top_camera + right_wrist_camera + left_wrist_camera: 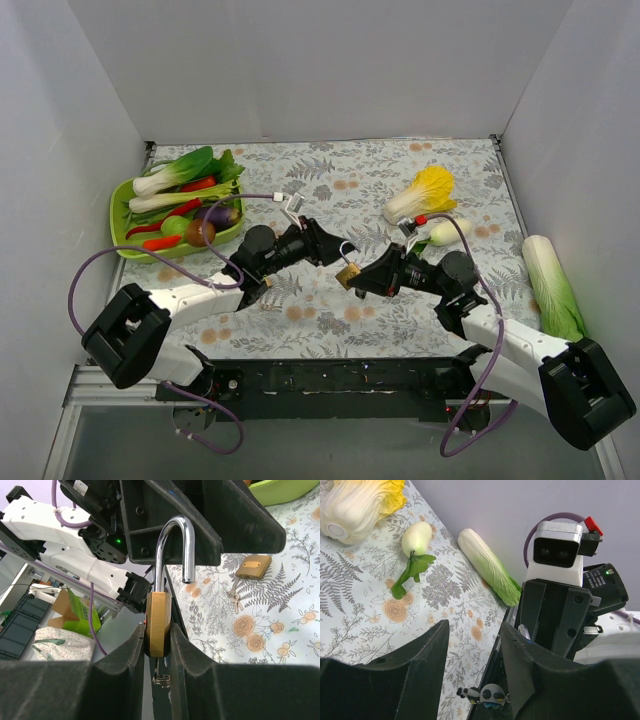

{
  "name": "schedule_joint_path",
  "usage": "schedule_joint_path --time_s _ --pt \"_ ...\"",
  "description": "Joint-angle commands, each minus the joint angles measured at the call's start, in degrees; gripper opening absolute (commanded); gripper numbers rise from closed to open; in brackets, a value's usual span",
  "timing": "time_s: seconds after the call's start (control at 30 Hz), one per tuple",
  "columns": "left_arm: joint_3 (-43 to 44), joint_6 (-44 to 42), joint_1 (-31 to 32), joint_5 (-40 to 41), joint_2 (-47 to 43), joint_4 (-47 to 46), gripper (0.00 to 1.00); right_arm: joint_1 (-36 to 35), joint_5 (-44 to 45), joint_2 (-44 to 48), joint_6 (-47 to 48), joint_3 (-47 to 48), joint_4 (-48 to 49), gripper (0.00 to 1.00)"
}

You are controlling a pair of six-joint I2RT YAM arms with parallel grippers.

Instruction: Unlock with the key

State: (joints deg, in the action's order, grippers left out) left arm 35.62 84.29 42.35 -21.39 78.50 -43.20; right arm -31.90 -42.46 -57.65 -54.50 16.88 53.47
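Observation:
My right gripper is shut on a brass padlock and holds it above the table. Its silvery shackle stands sprung open. Under the padlock's bottom hang a thin metal strip and a small ring, apparently the key; its black head is hidden between my fingers. My left gripper is open and empty, just beyond the shackle, facing the right gripper. A second brass padlock lies on the table with small keys beside it.
A green tray of toy vegetables stands at the back left. A yellow cabbage, a white radish and a long green cabbage lie on the right. White walls enclose the floral cloth.

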Motion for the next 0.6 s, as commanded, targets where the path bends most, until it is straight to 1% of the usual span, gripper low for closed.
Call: schedule_joint_path --time_s 0.0,0.03,0.1,0.13,0.17,0.27,0.43,0.47,0.57 --pt "-2.2 0.3 0.4 4.2 -3.3 0.2 0.45 -0.3 2.2 0.3 -0.2 -0.8 6.4 0.01" --pt "-2.5 0.1 0.3 5.8 -4.2 3.4 0.45 -0.3 2.6 0.3 -0.1 -1.0 6.5 0.01" --pt "-3.4 -0.6 0.2 8.6 -5.9 7.4 0.50 -0.2 3.4 0.2 -0.1 -1.6 6.6 0.01" --pt "-3.5 -1.0 0.0 11.4 -7.6 11.7 0.51 -0.2 3.8 0.0 -0.1 -1.8 6.6 0.01" --pt "-3.6 -1.4 -0.5 12.4 -8.4 14.0 0.52 -0.2 4.0 -0.2 -0.1 -1.9 6.7 0.01" --pt "-4.0 -1.9 -2.9 15.8 -11.5 22.3 0.59 -0.1 4.7 -0.9 -0.1 -2.3 7.0 0.01" --pt "-4.2 -3.2 -9.2 17.3 -16.9 33.6 0.63 0.4 7.8 -2.1 0.2 -4.3 7.1 0.01" --pt "-4.0 -3.6 -11.4 17.2 -18.3 34.8 0.64 0.8 8.1 -2.5 0.7 -4.8 7.0 0.01" --pt "-2.0 -6.4 -15.1 16.2 -19.9 39.0 0.67 2.2 8.7 -4.0 1.0 -6.0 7.4 0.01"
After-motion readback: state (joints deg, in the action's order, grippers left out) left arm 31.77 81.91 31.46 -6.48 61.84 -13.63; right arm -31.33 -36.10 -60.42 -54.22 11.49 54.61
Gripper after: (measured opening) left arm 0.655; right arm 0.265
